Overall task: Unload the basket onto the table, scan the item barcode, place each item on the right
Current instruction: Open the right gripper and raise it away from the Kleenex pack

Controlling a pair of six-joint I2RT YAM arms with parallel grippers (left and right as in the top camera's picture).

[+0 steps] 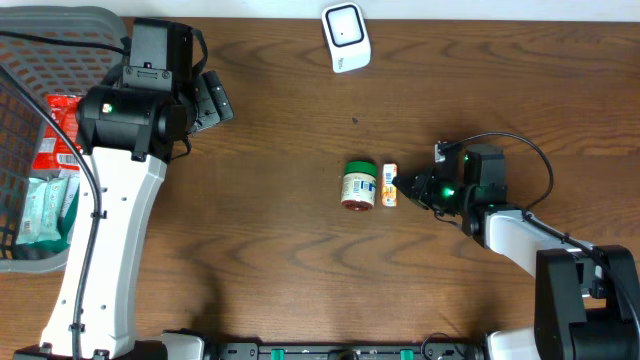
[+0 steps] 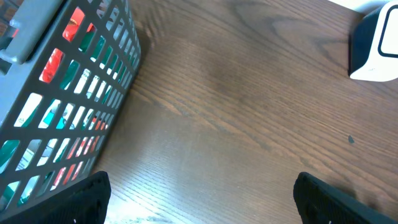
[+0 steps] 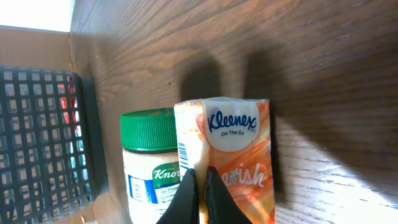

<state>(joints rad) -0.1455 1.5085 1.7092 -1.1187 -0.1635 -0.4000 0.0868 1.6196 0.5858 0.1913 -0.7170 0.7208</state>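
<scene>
item: a small orange-and-white kleenex tissue pack [image 1: 390, 186] lies on the dark wooden table [image 1: 280, 250], right of centre.
jar: a green-lidded knorr jar [image 1: 359, 185] lies on its side just beside the pack, on the side away from the right arm.
right claw: the right gripper [image 1: 402, 187] is pressed together, tips at the pack's long side, pinching nothing.
basket: a grey plastic mesh basket [image 1: 30, 60] at the far left holds red and teal packets.
left claw: the left gripper [image 1: 213, 100] hangs spread wide near the basket, empty.
scanner: a white barcode scanner [image 1: 346, 37] sits at the table's far edge, well apart from the pack.
</scene>
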